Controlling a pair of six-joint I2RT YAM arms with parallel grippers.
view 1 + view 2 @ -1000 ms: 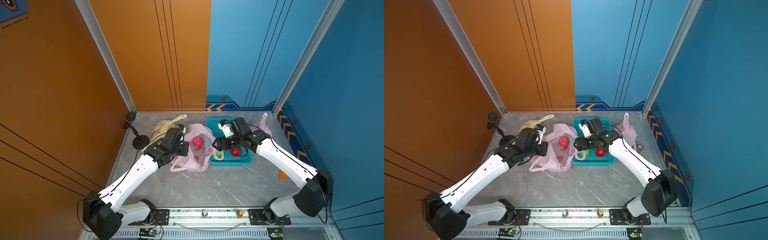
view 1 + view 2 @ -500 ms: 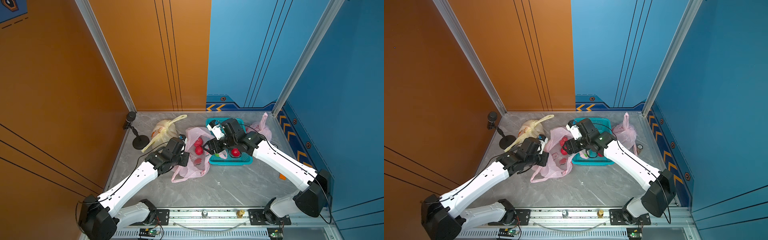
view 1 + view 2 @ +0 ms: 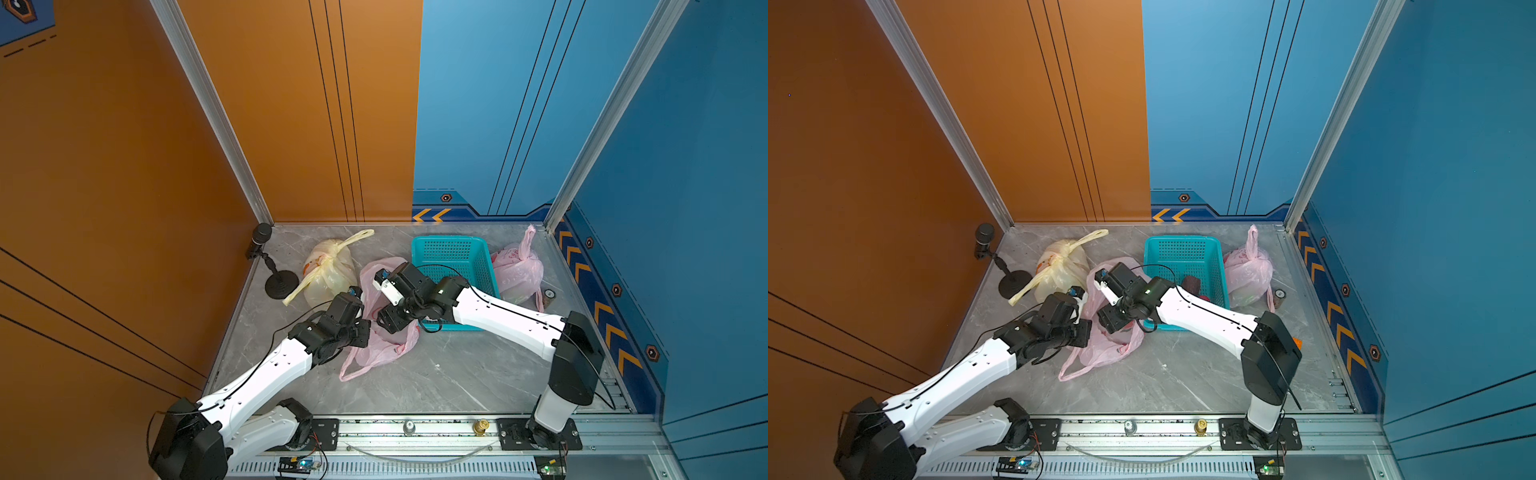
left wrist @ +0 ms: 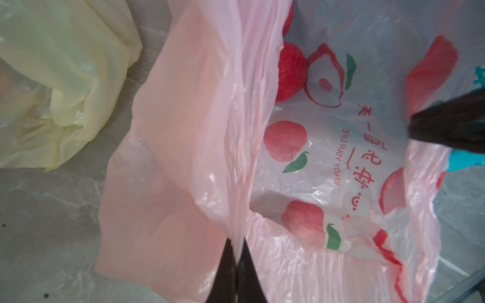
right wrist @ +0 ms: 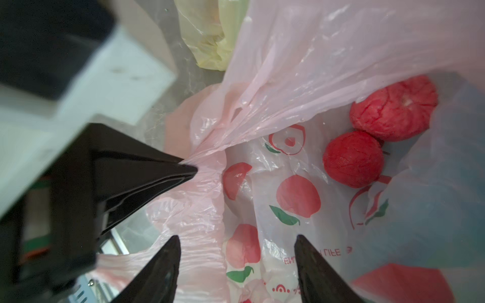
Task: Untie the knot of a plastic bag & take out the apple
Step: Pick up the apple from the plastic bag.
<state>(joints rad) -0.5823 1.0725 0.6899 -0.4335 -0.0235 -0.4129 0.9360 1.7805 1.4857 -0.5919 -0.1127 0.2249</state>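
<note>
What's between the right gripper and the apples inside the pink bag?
Only printed film of the pink bag. In the right wrist view the open right gripper points at that film, with both apples off to the upper right.

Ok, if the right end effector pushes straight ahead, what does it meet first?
Probably the printed inner film of the pink bag: the open right end effector aims into its mouth, with the two red apples off to one side. Depth is unclear.
</note>
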